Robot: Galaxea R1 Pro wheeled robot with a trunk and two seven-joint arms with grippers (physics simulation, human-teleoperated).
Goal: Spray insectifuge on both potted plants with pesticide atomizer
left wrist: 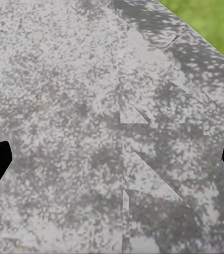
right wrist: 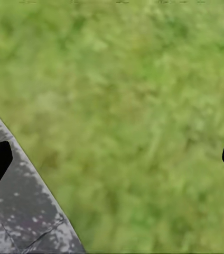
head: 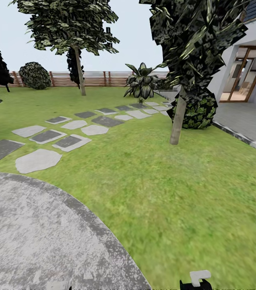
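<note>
Green lawn: grass of the garden (head: 152, 169) covers most of the head view, running back to a brown slatted fence (head: 91, 79).
Patio: round grey gravelly patio (head: 35, 237) fills the lower left of the head view, its curved edge meeting the grass.
Stepping slabs: irregular grey slabs (head: 69, 141) run in a band from the left toward the far right, ending near the house.
Trees: one trunked tree (head: 79, 68) stands before the fence; a second, nearer tree (head: 178, 121) stands right of centre with a round bush (head: 198, 112) just behind its trunk.
Spiky plant: broad-leaved striped plant (head: 142, 84) sits at the far end of the slabs.
House: white wall with a glazed wood-framed door (head: 244, 74) at the right edge.
Left gripper (left wrist: 112, 161): fingers spread wide, dark tips at both frame edges, nothing between them; gravel patio below, a wedge of grass at one corner.
Right gripper (right wrist: 112, 159): fingers likewise spread wide and empty; grass below, patio edge at one corner.
Task items: atomizer and potted plants cannot be made out anywhere here.
</note>
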